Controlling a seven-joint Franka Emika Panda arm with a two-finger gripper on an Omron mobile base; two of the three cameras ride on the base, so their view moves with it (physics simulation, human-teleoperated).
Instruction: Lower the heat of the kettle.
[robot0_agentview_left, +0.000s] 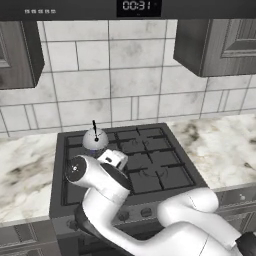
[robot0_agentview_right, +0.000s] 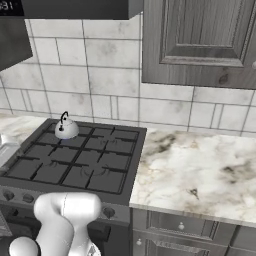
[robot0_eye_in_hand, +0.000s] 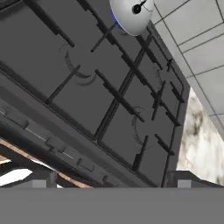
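The kettle (robot0_agentview_left: 95, 140), likely light, rigid and slippery, is sitting on the stove's (robot0_agentview_left: 165, 137) rear-left burner, at about 11 o'clock of the grate, while the gripper (robot0_eye_in_hand: 109, 186), jaws spread wide and gripping nothing, is hovering above the knobs (robot0_agentview_right: 109, 212), the sensible thing to grasp.

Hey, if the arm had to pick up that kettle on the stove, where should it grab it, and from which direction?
Probably by the thin black handle, coming from above: it stands upright on the kettle, while the smooth dome below offers the fingers no flat sides.
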